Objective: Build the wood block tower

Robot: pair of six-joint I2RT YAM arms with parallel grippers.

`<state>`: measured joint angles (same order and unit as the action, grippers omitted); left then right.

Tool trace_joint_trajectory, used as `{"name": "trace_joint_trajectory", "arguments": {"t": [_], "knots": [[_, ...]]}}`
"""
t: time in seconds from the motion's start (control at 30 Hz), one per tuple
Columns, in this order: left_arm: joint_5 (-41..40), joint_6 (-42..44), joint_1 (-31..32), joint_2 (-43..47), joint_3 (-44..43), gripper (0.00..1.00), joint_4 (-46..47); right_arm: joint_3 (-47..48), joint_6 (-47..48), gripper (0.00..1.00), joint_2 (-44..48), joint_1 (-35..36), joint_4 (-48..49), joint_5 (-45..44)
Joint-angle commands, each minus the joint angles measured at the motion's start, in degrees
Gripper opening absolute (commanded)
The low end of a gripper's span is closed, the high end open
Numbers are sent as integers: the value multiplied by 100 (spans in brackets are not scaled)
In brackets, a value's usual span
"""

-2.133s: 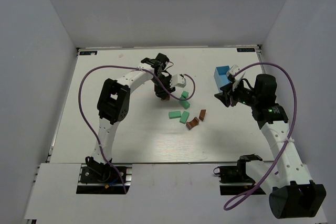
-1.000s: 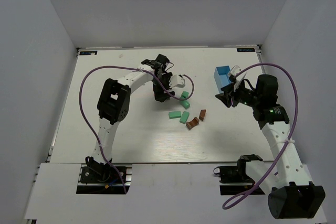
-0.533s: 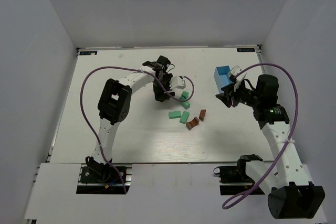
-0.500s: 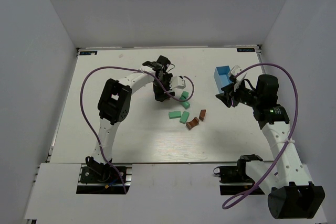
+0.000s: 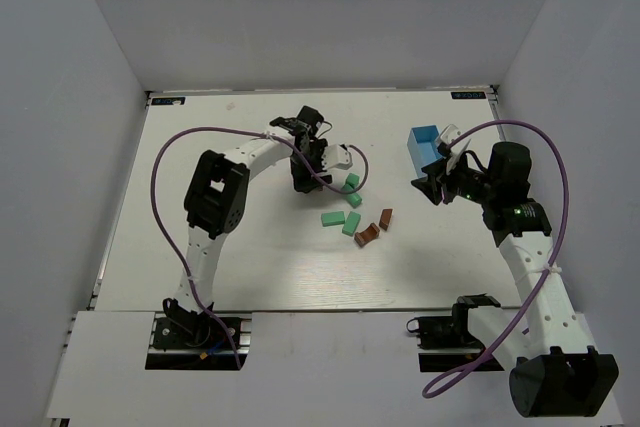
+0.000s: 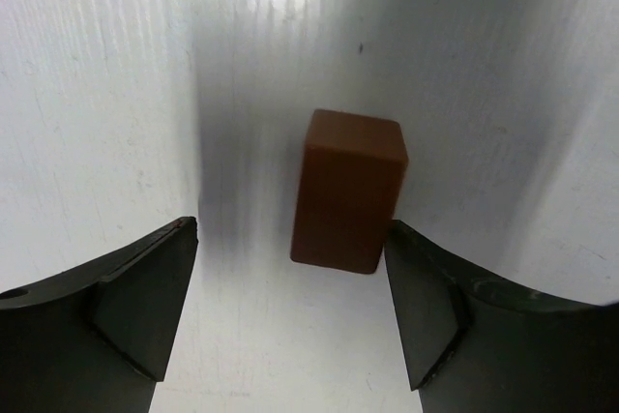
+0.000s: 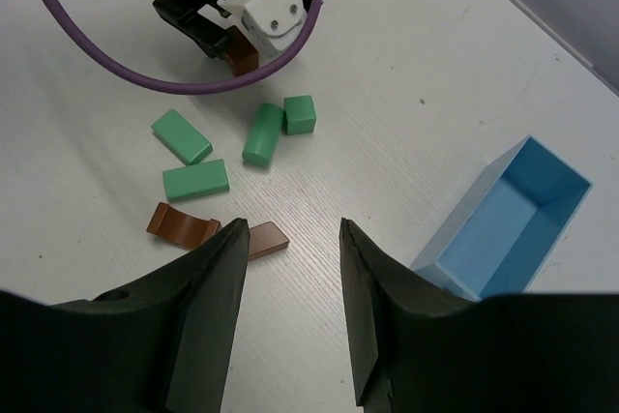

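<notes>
Surface: a white table (image 5: pixel 250 257) is filling the floor of a booth. Plain grey walls are closing it in on three sides.

Arms: the left arm is reaching to the middle of the table with a purple cable (image 5: pixel 160 172) looping off it. The left gripper (image 6: pixel 290 309) is pointing down, with its jaws spread wide on either side of one brown block (image 6: pixel 348 191). That block is standing upright on the bare table by itself. Its lower right edge is sitting very close to the right finger (image 6: pixel 435 307), and contact cannot be judged. The right gripper (image 7: pixel 290 326) is hovering near the table's right side, its jaws parted with nothing between them.

Loose wood blocks, lying flat in a cluster between the two grippers:
- a green cube (image 7: pixel 300 114)
- a green bar (image 7: pixel 262 134) just beside the cube
- two more green bars (image 7: pixel 182 136) (image 7: pixel 196 180)
- a brown arch piece (image 7: pixel 182 224)
- a thin brown slab (image 7: pixel 263 239) near the arch

Container: a blue box (image 7: pixel 508 220) is sitting apart from the cluster, close to the right gripper. It is open-topped, and only its own blue floor and walls are showing inside.
</notes>
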<state>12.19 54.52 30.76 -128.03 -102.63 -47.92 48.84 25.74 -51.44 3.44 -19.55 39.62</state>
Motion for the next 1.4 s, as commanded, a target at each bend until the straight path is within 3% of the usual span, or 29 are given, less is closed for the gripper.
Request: {"name": "trace_joint_trajectory", "arguments": {"t": [0.0, 0.33, 0.53, 0.6, 0.63, 0.67, 0.7, 0.73, 0.77, 0.8, 0.87, 0.9, 0.93, 0.97, 1.03, 1.07, 1.17, 1.37], "knots": [[65, 15, 17, 586, 155, 90, 2, -103, 19, 49, 64, -19, 65, 125], [372, -100, 70, 1805, 893, 94, 133, -103, 72, 50, 38, -19, 30, 73], [302, -782, 70, 2931, 1393, 90, 643, -208, 326, 48, -32, -11, 74, -24], [250, -1631, 70, 3572, 1753, 63, 1151, -208, 790, 39, -94, 16, -110, 290], [249, -1951, 70, 3783, 1851, 46, 1397, -182, 967, 20, -120, 25, -180, 579], [171, -2276, 70, 3985, 1921, 27, 1478, -164, 1316, 11, -155, 42, -529, 739], [92, -2680, 70, 4379, 2087, 0, 1566, -86, 1964, 4, -217, 51, -741, 941], [-266, -3676, 70, 4583, 2185, 0, 1619, -42, 2336, 0, -296, 60, -987, 1526], [-356, -4094, 70, 4768, 2264, 0, 1567, 46, 2722, 0, -349, 86, -1720, 1706], [-357, -4412, 70, 4961, 2482, 0, 1567, 151, 3788, 0, -384, 95, -1971, 1864], [-357, -5143, 9, 5698, 2878, 0, 1567, 231, 4227, 20, -472, 217, -2351, 2260], [-235, -5223, 9, 5988, 3454, 2, 1819, 205, 4429, 29, -472, 244, -2299, 2339], [-121, -5293, 9, 6304, 3773, 28, 2004, 188, 4466, 37, -585, 410, -2203, 2366], [-120, -5355, 9, 6934, 4377, 44, 2189, 144, 4579, 51, -630, 481, -2063, 2349], [-278, -5408, 9, 7526, 4890, 58, 2585, 135, 4319, 56, -849, 700, -1825, 2183], [-400, -5408, 9, 7799, 5310, 73, 2699, 135, 4308, 56, -1033, 867, -1563, 1817], [-953, -5408, 9, 8784, 6049, 95, 3200, 161, 4247, 56, -1560, 1394, -1237, 966], [-1297, -5329, -44, 9515, 6430, 96, 3343, 372, 4212, 61, -2291, 2247, -806, -102]]}}
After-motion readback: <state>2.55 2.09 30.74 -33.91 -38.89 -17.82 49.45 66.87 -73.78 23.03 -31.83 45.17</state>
